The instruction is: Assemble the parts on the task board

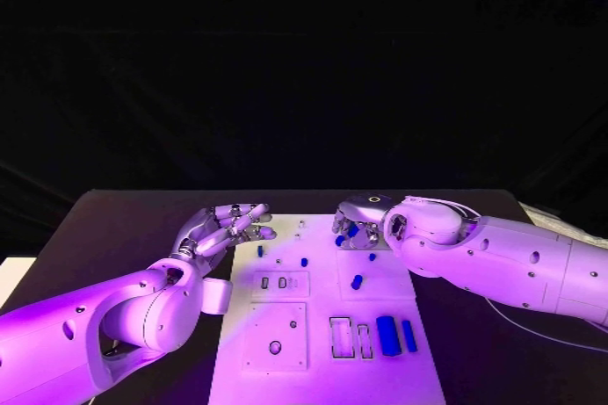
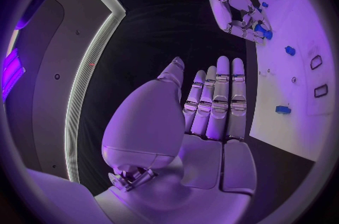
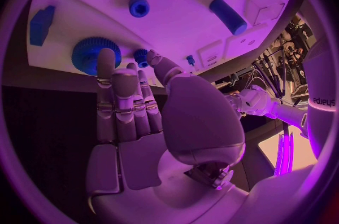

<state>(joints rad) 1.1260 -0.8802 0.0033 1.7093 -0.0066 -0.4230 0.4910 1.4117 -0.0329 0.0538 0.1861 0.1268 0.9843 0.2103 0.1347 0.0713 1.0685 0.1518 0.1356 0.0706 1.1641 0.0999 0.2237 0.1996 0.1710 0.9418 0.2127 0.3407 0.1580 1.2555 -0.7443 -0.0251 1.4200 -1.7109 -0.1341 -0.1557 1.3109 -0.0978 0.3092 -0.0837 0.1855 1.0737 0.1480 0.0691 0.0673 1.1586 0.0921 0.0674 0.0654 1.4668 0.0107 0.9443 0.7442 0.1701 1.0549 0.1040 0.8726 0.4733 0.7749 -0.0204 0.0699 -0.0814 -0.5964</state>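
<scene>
In the head view the white task board [image 1: 332,335] is seen lying on the black desk [image 1: 126,220], running from the frame's middle down to its bottom edge, with two blue cylinders [image 1: 395,335] standing side by side at its lower right and small blue parts [image 1: 358,282] scattered over its upper half. The left hand [image 1: 226,229] is seen at the board's upper left edge, its fingers close together and grasping nothing; the left wrist view confirms this, the fingers [image 2: 220,94] held straight and together over dark desk beside the board's edge. The right hand [image 1: 358,225] is placed over the board's upper part, where its fingers are curled down beneath the hand. The same is shown in the right wrist view: the right fingers [image 3: 124,100] are bent, partly closed, their tips close to a blue gear [image 3: 90,55] near the board's edge. Bare desk is left open on both sides of the board.
</scene>
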